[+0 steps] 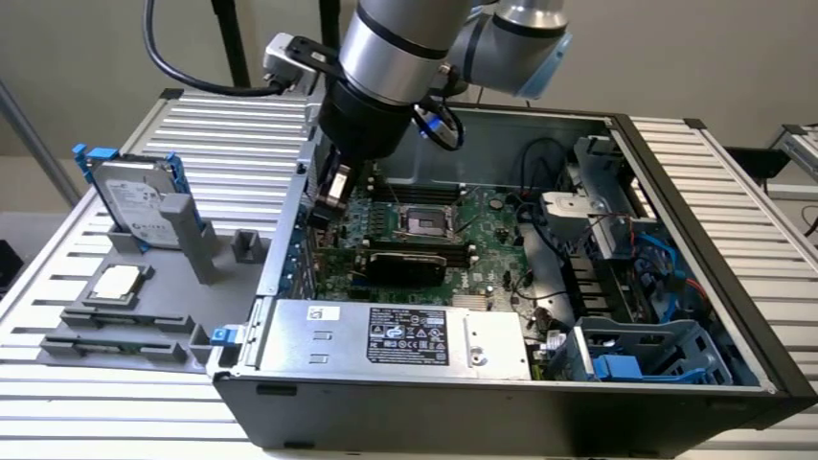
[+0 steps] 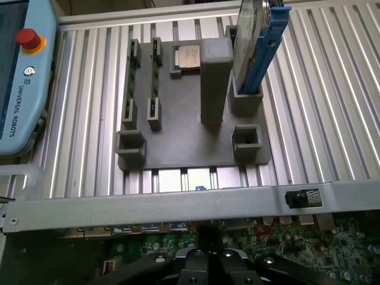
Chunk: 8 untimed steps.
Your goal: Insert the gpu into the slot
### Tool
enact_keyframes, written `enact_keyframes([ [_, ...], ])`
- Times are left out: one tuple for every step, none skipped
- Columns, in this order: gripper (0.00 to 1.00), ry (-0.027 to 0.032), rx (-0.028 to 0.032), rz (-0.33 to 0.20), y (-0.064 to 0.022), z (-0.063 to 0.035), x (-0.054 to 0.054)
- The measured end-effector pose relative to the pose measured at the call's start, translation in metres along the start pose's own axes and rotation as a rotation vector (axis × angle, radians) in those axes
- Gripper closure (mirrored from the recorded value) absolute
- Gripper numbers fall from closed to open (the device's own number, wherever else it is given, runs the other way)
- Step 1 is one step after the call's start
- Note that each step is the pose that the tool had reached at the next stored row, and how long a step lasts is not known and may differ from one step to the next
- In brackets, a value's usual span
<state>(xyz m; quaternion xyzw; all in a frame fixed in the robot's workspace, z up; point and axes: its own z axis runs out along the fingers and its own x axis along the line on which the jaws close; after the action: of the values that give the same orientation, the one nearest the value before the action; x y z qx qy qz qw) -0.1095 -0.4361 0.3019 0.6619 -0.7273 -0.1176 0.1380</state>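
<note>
Fingers (image 2: 208, 240): pressed together, with nothing seen between them; lowered inside the open computer case (image 1: 715, 383), close to its side wall (image 2: 178, 205).
Arm (image 1: 397, 48): directly above the fingers, reaching down into the case from overhead.
Motherboard (image 1: 492, 235): green board directly beneath the fingers, extending away from them toward the exterior view's right.
Gpu (image 1: 402, 261): black card with a thin green edge, on the motherboard near the fingers, offset toward the exterior view's right and clear of them. Whether it is fully seated cannot be told.
Processor socket (image 1: 426, 219): square silver frame just beyond the gpu, also near the fingers.
Power supply (image 1: 397, 335): silver labelled box past the gpu, farther from the fingers.
Fixture plate (image 2: 190, 142): grey holder outside the case wall, well apart from the fingers; carries an upright hard drive (image 1: 134, 206) and a processor chip (image 1: 118, 282).
Surface (image 1: 741, 192): ribbed aluminium slats under the case and the fixture plate.
Teach pendant (image 2: 21, 77): lying on the surface beside the fixture plate, farthest from the fingers.
</note>
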Motion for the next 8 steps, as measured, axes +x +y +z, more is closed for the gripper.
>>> enact_keyframes([
  [0.89, -0.0002, 0.0038, 0.0, -0.0005, -0.0008, 0.0],
  [0.89, -0.0013, 0.0141, 0.0, -0.0008, -0.0009, -0.0001],
  [0.89, -0.0029, 0.0298, 0.0, -0.0012, -0.001, -0.0001],
  [0.89, -0.0044, 0.0478, 0.0, -0.0013, -0.0011, -0.0001],
  [0.89, -0.0061, 0.066, 0.001, -0.0014, -0.0012, -0.0001],
  [0.89, -0.0079, 0.0841, 0.001, -0.0016, -0.0012, -0.0001],
  [0.89, -0.0096, 0.1018, 0.001, -0.0017, -0.0013, -0.0001],
  [0.89, -0.0113, 0.1199, 0.001, -0.0018, -0.0013, -0.0002],
])
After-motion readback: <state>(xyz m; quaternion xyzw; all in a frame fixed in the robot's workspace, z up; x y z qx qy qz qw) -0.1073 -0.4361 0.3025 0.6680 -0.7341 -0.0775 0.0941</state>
